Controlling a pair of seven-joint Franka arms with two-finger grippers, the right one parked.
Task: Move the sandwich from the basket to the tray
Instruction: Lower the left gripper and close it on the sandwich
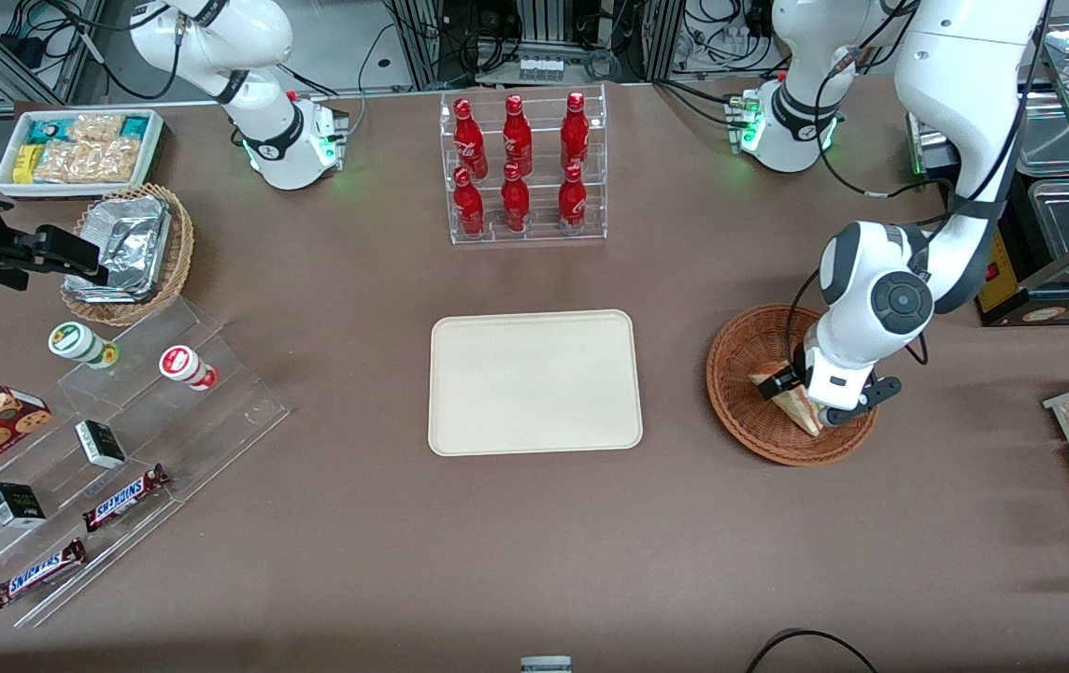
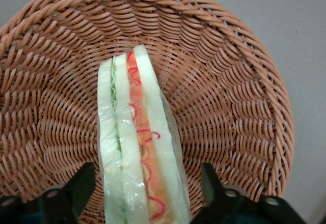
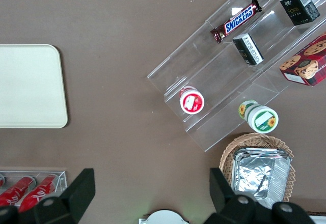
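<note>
Front view: pincer perhaps straddles sandwich in basket.

- Left arm: bent over, wrist directed downward.
- Gripper: lowered, fingers spread apart with a wide gap between them.

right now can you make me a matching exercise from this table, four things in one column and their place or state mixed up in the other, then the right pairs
Things:
1. sandwich
2. tray
3. gripper
4. red bottles

Places or states:
A. in a clear rack, farther from the front camera than the tray
B. bare, flat on the table
C. lying in the basket
D. open, fingers either side of the sandwich

Pairs: 1-C, 2-B, 3-D, 4-A
</note>
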